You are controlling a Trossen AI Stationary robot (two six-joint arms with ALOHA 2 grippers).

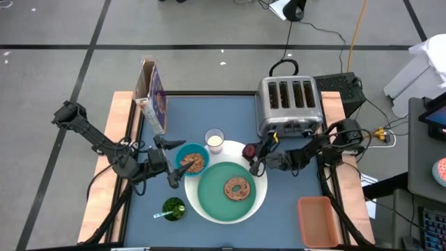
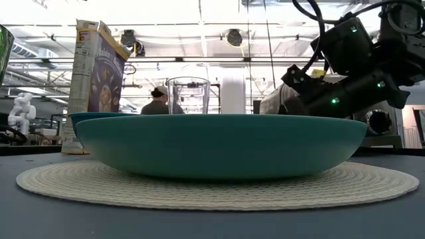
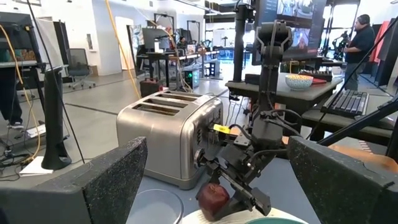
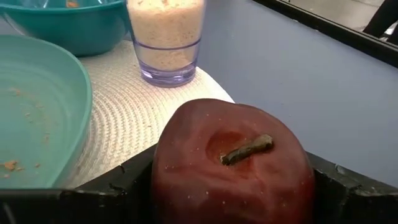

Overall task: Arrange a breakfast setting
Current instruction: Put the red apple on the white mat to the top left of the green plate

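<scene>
Cardboard of the tall purple cereal box (image 1: 155,97) stands upright at the blue desk's (image 1: 209,111) back left. Just in front of it the left claw (image 1: 169,162) hangs with its 2 fingers spread wide, empty, beside the small teal bowl (image 1: 191,159) of cereal. A clear glass of milk (image 1: 214,140) stands behind the bowl. The round teal plate (image 1: 232,189) rests on the larger white woven plate (image 1: 258,174) and carries the brown ring bagel (image 1: 237,188). At the white plate's back right edge, the right claw (image 1: 252,155) grips the dark red apple (image 4: 233,165) between its fingers. A steel 4-slot toaster (image 1: 289,104) sits behind.
</scene>
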